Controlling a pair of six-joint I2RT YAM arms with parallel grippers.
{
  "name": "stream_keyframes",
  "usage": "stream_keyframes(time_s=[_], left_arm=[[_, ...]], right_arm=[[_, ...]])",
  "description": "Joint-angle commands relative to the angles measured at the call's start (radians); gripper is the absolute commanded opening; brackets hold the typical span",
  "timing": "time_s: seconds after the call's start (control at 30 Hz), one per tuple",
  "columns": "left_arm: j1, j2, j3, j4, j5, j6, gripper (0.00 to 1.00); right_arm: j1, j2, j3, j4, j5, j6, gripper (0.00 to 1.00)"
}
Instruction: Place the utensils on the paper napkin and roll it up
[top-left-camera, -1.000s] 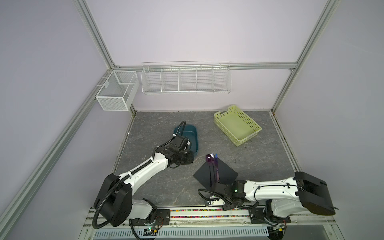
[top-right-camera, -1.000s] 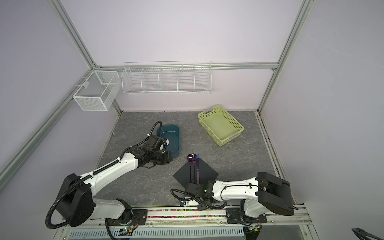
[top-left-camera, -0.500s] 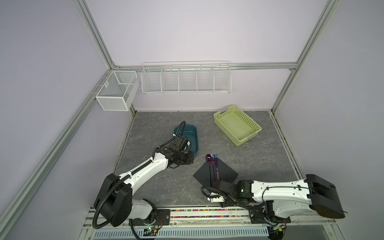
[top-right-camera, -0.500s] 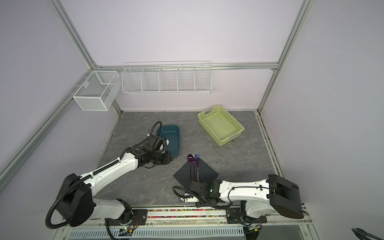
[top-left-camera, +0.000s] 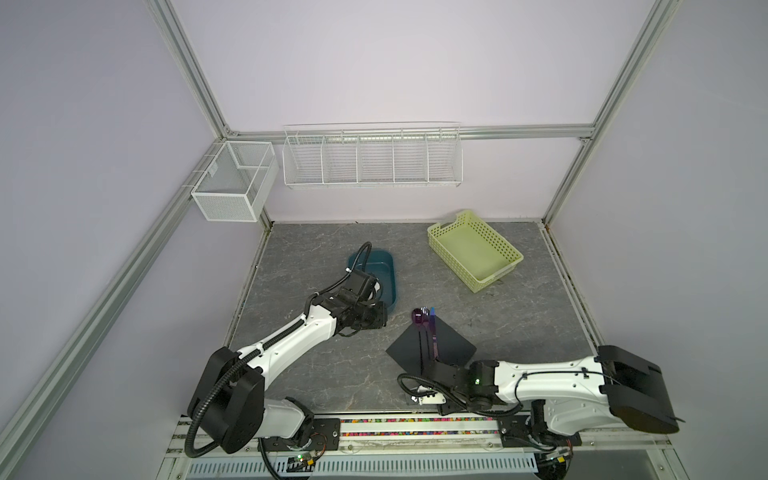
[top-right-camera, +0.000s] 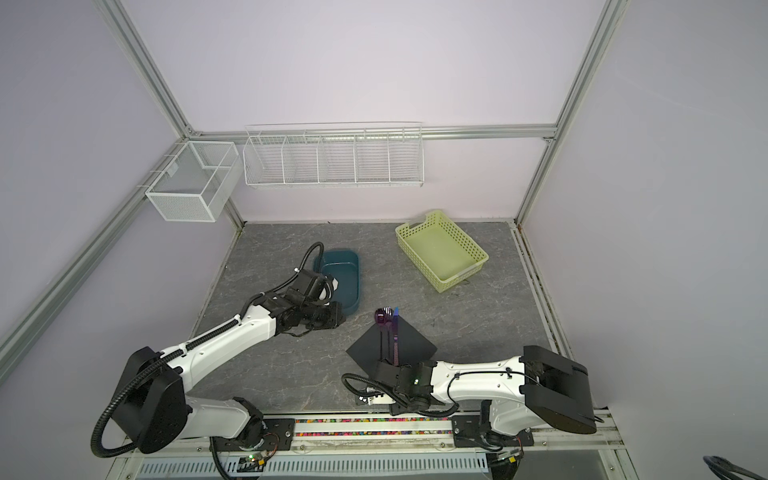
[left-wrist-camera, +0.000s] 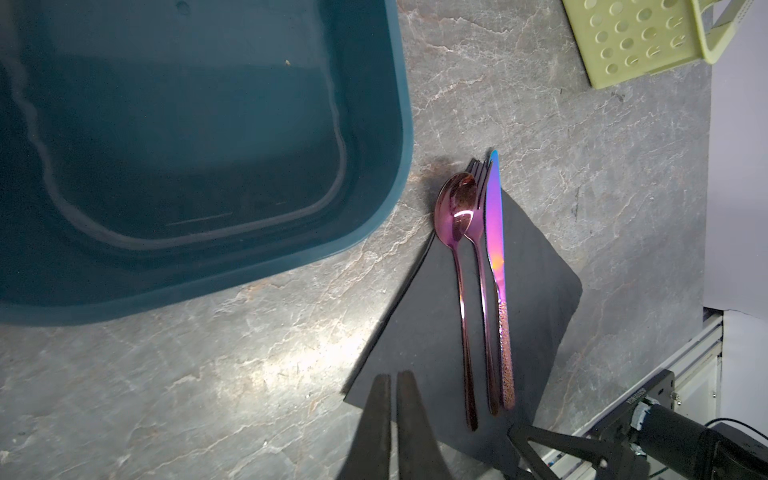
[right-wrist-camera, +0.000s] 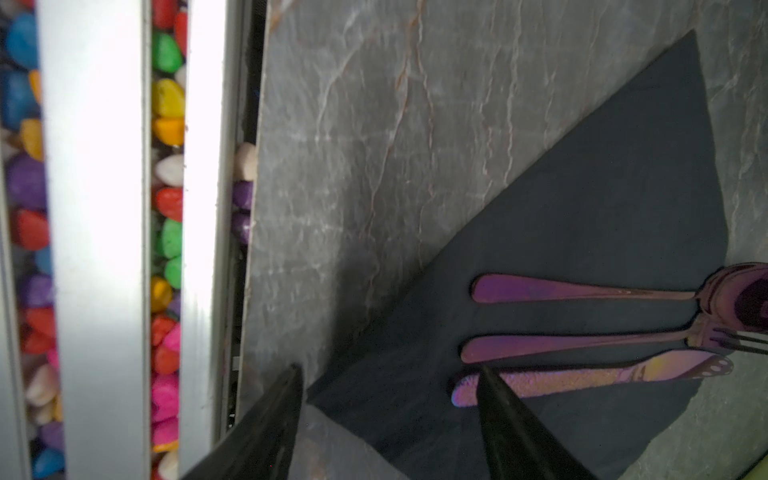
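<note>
We've utensils (top-left-camera: 433, 338) on paper napkin (top-left-camera: 455, 349), tabletop (top-left-camera: 332, 374) 6 o'clock, heads past its 12 o'clock corner; right pincer (right-wrist-camera: 388, 370) open at 6 o'clock corner, left pincer (left-wrist-camera: 393, 376) closed. Napkin likely floppy, metal slick — we'd pinch corner.

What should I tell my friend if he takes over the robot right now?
Left tool: shut, empty, above the table between the teal tub and the paper napkin.
Right tool: open, empty, low at the napkin's near corner, by the handle ends.
Things: spoon, fork and knife lie side by side on the napkin, heads poking past its far corner.
Done: all three placed.
Left: roll the napkin around them.
</note>
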Motion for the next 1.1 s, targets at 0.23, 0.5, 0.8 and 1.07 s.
stream_keyframes(time_s=[0.23, 0.5, 0.8, 1.07], left_arm=[[-0.005, 0.007, 0.012, -0.002, 0.007, -0.006, 0.08], [-0.027, 0.026, 0.015, 0.005, 0.01, -0.017, 0.08], [-0.077, 0.047, -0.042, 0.095, 0.046, -0.106, 0.07], [-0.209, 0.122, -0.128, 0.274, 0.103, -0.257, 0.0]], right_arm=[[-0.014, -0.085, -0.01, 0.013, 0.018, -0.014, 0.63], [-0.034, -0.089, 0.002, 0.004, -0.017, -0.026, 0.48], [-0.054, -0.08, 0.015, -0.003, -0.06, -0.032, 0.2], [-0.085, -0.076, 0.029, -0.01, -0.087, -0.034, 0.07]])
